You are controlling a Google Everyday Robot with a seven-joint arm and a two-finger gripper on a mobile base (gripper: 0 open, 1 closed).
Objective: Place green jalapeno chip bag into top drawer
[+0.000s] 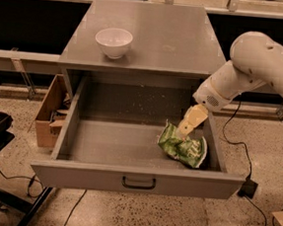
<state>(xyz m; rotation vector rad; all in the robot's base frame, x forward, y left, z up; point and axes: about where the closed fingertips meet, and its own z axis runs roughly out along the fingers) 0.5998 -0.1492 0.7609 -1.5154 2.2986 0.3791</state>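
The top drawer is pulled wide open below the grey cabinet top, with its black handle at the front centre. The green jalapeno chip bag is inside the drawer at the front right, low against the floor and close to the right wall. My gripper reaches down into the drawer from the right on the white arm, and its tan tip touches the bag's top edge.
A white bowl stands on the cabinet top at the left. A cardboard box sits on the floor left of the drawer. Cables run over the speckled floor, and a black stand is at the far left.
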